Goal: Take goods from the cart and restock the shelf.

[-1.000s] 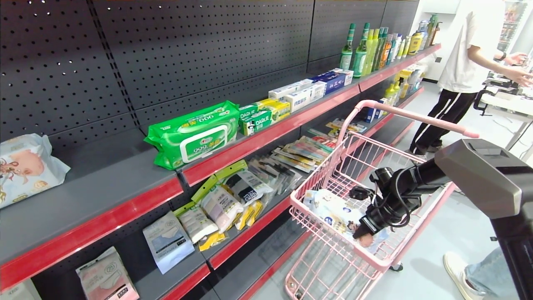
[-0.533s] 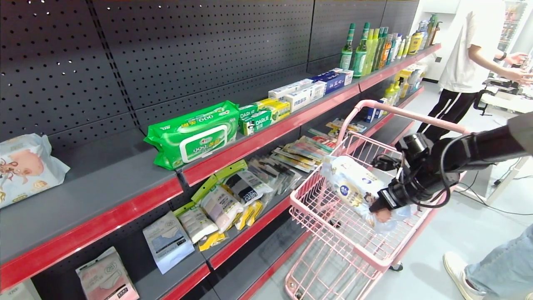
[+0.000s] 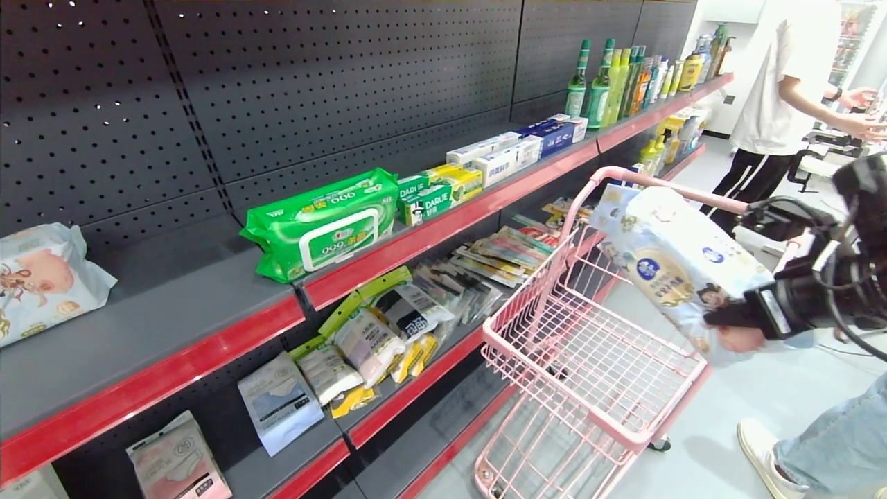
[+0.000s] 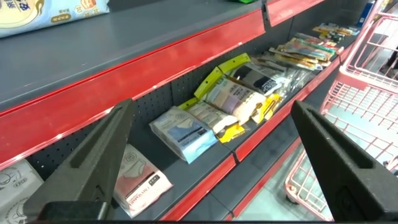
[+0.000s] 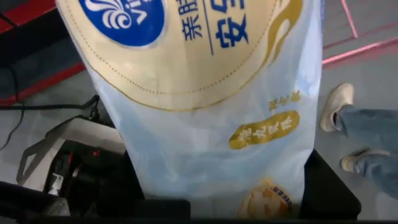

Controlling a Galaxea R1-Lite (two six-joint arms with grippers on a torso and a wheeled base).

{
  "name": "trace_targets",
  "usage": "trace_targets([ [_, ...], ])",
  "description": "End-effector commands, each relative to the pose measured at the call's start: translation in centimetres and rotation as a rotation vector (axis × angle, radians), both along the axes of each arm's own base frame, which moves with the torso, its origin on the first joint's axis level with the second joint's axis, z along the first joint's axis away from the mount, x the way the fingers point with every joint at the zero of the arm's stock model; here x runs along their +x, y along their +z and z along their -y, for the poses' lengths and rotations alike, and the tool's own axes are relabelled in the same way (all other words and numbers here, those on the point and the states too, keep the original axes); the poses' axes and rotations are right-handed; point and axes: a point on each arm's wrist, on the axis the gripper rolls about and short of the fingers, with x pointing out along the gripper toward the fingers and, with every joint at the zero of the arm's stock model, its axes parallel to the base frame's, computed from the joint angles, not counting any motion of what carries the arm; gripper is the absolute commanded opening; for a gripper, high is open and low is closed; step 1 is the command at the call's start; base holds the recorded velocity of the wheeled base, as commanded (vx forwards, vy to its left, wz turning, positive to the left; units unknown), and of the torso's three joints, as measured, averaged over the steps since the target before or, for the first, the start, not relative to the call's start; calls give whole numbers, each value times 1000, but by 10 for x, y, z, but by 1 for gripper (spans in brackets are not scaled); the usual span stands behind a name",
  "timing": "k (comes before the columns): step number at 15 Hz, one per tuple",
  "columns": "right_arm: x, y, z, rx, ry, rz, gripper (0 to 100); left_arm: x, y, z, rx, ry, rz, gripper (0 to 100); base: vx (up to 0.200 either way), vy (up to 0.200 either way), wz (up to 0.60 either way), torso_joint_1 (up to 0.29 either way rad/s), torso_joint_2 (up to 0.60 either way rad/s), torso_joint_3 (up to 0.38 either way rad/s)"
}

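Note:
A pale blue and white wipes pack (image 3: 675, 267) hangs above the pink cart (image 3: 596, 360), near its handle, tilted with its far end up. My right gripper (image 3: 738, 329) is shut on the pack's lower end, at the cart's right side. Up close in the right wrist view, the pack (image 5: 205, 106) sits between the dark fingers (image 5: 333, 196). My left gripper (image 4: 205, 162) stands open in front of the lower shelves, nothing between its fingers. A matching wipes pack (image 3: 41, 277) lies at the left of the grey shelf (image 3: 138, 319).
A green wipes pack (image 3: 322, 222), toothpaste boxes (image 3: 443, 187) and bottles (image 3: 610, 80) line the red-edged shelf. Pouches (image 3: 360, 339) fill the lower shelf. A person (image 3: 776, 104) stands at the far right, and a shoe (image 3: 762, 443) rests on the floor near the cart.
My right gripper has lifted the wipes pack out of the cart basket, up and to the right, to above the cart's rim. The basket now holds nothing.

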Motion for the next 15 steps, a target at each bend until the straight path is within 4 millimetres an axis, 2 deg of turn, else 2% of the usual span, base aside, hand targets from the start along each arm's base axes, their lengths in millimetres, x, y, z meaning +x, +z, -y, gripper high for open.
trace_targets([
  [1,-87,23,9,-28,-63,170,0,0,0,0,0,-1,-1,100,0,0,600,100,-237,-154],
  [2,-100,23,11,-28,-77,195,0,0,0,0,0,-1,-1,100,0,0,600,159,-403,-227],
  [5,-144,13,11,-40,-111,256,0,0,0,0,0,-1,-1,100,0,0,0,219,-513,-294],
  [6,-152,10,10,-43,-114,266,0,0,0,0,0,-1,-1,100,0,0,0,188,-427,-246],
  [15,-153,10,11,-62,-120,269,0,0,0,0,0,-1,2,100,0,0,0,169,-376,-213],
])
